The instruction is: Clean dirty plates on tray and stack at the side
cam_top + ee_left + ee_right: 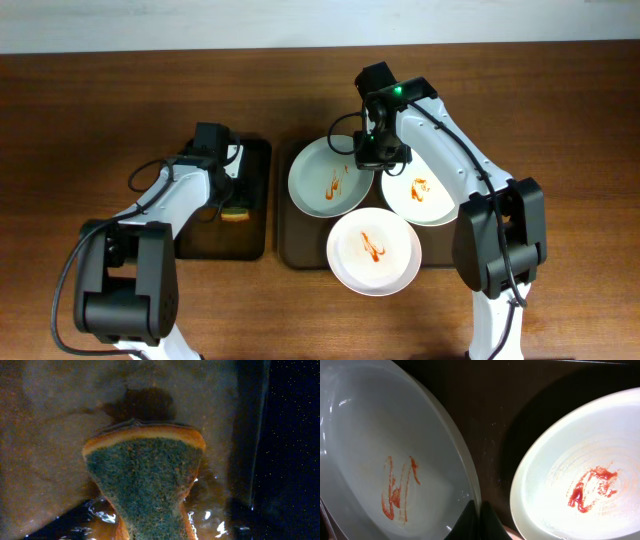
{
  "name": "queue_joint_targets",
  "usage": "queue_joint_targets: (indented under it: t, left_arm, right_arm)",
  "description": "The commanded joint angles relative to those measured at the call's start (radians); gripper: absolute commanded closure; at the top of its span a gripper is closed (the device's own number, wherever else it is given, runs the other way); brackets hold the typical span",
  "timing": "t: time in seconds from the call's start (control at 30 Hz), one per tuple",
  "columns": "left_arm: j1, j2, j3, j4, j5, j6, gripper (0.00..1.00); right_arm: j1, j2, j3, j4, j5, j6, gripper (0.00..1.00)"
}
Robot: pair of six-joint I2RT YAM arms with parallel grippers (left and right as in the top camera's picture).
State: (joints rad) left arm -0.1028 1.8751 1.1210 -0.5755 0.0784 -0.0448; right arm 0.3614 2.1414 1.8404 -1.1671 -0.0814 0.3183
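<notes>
Three dirty plates with orange-red sauce smears lie on the dark brown tray [300, 245]: a left one [322, 180], a right one [422, 192] and a front one [373, 250]. My right gripper [378, 152] is at the left plate's right rim. In the right wrist view its fingertips [481, 521] are shut on that rim [470, 485], with the right plate [580, 480] alongside. My left gripper [233, 193] hangs over a green-yellow sponge [236, 212]. The sponge [145, 475] takes up the lower middle of the left wrist view and narrows toward the jaws. The fingers themselves do not show clearly.
A narrower black tray [240, 245] left of the brown one holds the sponge and looks wet [215, 520]. Brown wooden table [560, 110] surrounds both trays. The front plate overhangs the brown tray's near rim.
</notes>
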Motion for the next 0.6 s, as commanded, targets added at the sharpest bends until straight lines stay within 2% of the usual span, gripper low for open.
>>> queue_joint_targets:
  t: [0.0, 0.03, 0.07, 0.1, 0.17, 0.2, 0.23, 0.27, 0.47, 0.57]
  left_arm:
    - [0.005, 0.031, -0.043, 0.008, 0.005, -0.003, 0.0]
    - [0.005, 0.031, -0.043, 0.006, 0.004, -0.003, 0.02]
    - [0.005, 0.031, -0.043, -0.003, 0.004, -0.003, 0.36]
    - [0.005, 0.031, -0.047, -0.01, 0.004, -0.003, 0.49]
    - [0.005, 0.031, -0.068, -0.008, 0.004, -0.003, 0.48]
    - [0.005, 0.031, -0.077, -0.005, 0.004, -0.003, 0.61]
    - [0.005, 0.03, -0.078, 0.012, 0.004, -0.003, 0.94]
    - [0.005, 0.029, -0.063, 0.018, 0.004, -0.003, 1.0]
    - [0.005, 0.024, 0.09, -0.03, 0.003, -0.003, 1.0]
    - [0.005, -0.01, 0.147, -0.023, -0.108, -0.041, 1.0]
  right_arm:
    - [-0.002, -0.026, 0.017, 0.0, -0.016, 0.012, 0.96]
    - [-0.002, -0.026, 0.017, 0.0, -0.016, 0.011, 0.96]
    - [-0.002, -0.026, 0.017, 0.0, -0.016, 0.012, 0.96]
    - [-0.002, -0.026, 0.017, 0.0, -0.016, 0.011, 0.96]
    - [-0.002, -0.026, 0.017, 0.0, -0.017, -0.005, 0.96]
    - [-0.002, -0.026, 0.017, 0.0, -0.016, -0.03, 0.96]
    - [-0.002, -0.026, 0.017, 0.002, -0.017, -0.03, 0.96]
    - [-0.002, -0.026, 0.017, 0.004, -0.017, -0.03, 0.96]
    - [-0.002, -0.026, 0.017, 0.024, -0.017, -0.03, 0.96]
    - [-0.002, -0.026, 0.017, 0.032, -0.065, -0.029, 0.96]
